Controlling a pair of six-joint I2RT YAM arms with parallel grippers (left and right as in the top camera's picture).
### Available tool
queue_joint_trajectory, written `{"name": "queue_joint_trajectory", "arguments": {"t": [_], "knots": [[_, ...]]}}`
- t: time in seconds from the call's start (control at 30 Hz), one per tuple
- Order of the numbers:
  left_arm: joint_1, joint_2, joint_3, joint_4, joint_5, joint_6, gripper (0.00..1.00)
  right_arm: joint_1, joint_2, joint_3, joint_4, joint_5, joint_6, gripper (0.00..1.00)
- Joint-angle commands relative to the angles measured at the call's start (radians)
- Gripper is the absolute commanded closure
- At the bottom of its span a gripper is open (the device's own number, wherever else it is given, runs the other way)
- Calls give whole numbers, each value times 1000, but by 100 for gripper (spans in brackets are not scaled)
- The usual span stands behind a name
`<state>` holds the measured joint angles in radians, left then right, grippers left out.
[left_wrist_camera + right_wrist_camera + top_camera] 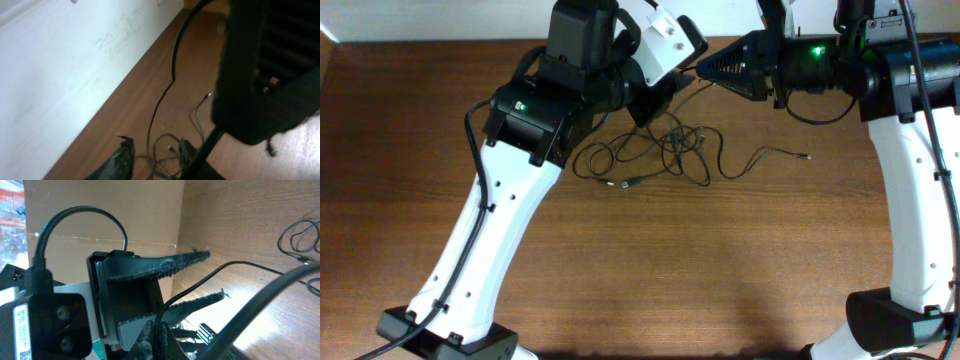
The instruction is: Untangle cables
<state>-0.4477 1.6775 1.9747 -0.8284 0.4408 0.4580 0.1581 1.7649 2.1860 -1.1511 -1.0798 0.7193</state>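
Overhead, the cables point(672, 150) are seen tangled just below the spread left gripper point(155, 146), with the shut right gripper point(215, 275) set farther, upper right.

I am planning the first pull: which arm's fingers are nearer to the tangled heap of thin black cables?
Left. The left fingers stand open just above the tangled heap of thin black cables; the right fingers, shut, sit beyond it, slightly rightward.
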Motion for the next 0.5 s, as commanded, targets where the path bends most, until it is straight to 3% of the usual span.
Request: {"name": "queue_joint_trajectory", "arguments": {"t": [0.0,0.07,0.13,0.2,0.23,0.37,0.4,0.47], "knots": [[0,3,0,5,42,4,84,5,-4,0,3,-24,-4,96],[0,3,0,6,42,4,100,5,-4,0,3,-23,-4,96],[0,3,0,5,42,-1,100,5,-4,0,3,6,-5,96],[1,3,0,6,42,-40,100,5,-4,0,3,68,-8,81],[0,3,0,6,42,-62,100,5,-4,0,3,103,-10,69],[0,3,1,12,42,-125,100,5,-4,0,3,158,-55,69],[1,1,1,19,42,-146,100,5,-4,0,2,170,-71,64],[3,-6,1,51,42,-208,100,5,-4,0,-8,214,-134,32]]}}
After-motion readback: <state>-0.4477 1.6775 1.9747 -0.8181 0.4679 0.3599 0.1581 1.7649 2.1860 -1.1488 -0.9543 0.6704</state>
